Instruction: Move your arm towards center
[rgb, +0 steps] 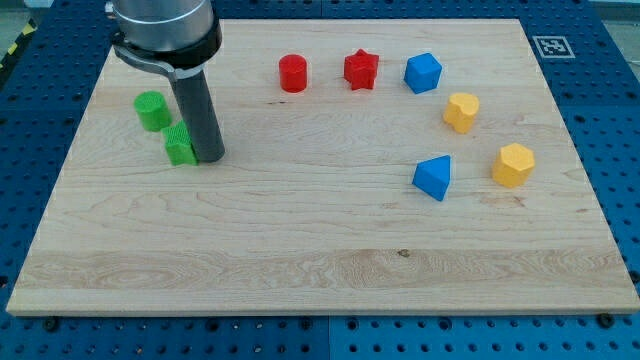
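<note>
Two green blocks (152, 110) (180, 146) | two red (293, 73) (361, 69) | two blue (422, 73) (433, 177) | two yellow (461, 111) (513, 164) | tool: my tip (209, 157) touching a green block, grasps nothing | wooden table (300, 260) on blue pegboard (610, 120)

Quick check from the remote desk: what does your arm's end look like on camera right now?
A broad, round grey metal housing with a black ring around its lower edge, at the view's top left. From it hangs a straight dark grey cylindrical rod ending in my tip. No cables or markings show, and there is no pincer.

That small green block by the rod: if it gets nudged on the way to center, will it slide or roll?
Probably slide: the small green block looks faceted and squat on the smooth wooden board. It seems light, so it may twist aside. My tip sits against its right side in the view, so contact looks likely.
</note>
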